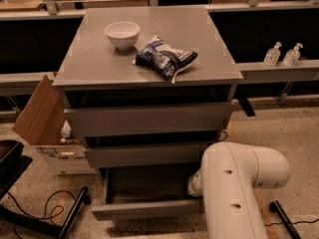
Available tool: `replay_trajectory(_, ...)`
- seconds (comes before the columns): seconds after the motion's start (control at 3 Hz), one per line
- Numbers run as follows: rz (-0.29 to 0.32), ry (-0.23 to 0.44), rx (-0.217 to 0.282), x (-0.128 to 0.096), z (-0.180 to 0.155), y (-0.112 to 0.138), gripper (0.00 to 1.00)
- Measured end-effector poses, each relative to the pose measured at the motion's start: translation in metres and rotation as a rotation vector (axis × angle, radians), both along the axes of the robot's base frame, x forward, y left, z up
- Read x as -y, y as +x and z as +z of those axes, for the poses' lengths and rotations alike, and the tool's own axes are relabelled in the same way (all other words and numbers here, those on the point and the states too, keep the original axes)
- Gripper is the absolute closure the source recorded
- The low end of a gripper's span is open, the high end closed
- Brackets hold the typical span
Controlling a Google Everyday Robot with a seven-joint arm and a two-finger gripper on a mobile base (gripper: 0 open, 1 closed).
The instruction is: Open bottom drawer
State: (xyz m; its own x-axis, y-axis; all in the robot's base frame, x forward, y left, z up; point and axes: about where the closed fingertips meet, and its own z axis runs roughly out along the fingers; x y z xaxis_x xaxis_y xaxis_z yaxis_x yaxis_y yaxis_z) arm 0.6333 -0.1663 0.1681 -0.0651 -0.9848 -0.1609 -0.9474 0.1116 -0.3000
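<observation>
The grey cabinet [149,68] has three handleless drawers. The bottom drawer [144,209] is pulled out well past the other two, and its plain grey inside [149,183] shows from above. The middle drawer front [144,155] and the top drawer front [147,118] each stand out a little. My white arm [239,188] fills the lower right. My gripper [194,185] is at the right end of the bottom drawer, mostly hidden behind the arm.
A white bowl [122,34] and a dark blue snack bag [165,57] lie on the cabinet top. An open cardboard box [42,118] stands at the left. A black stand and cables [35,218] are on the floor at lower left. Two pump bottles [282,54] stand on a ledge at the right.
</observation>
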Motion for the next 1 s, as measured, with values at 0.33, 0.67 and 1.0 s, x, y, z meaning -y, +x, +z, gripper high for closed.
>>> replay_trajectory(0.33, 0.000, 0.000, 0.000, 0.000, 0.000, 0.000, 1.00)
replay_trajectory(0.67, 0.030, -0.019, -0.035, 0.010, 0.012, -0.024, 1.00)
replay_trajectory(1.0, 0.122, 0.060, -0.128, -0.012, 0.035, -0.110, 1.00)
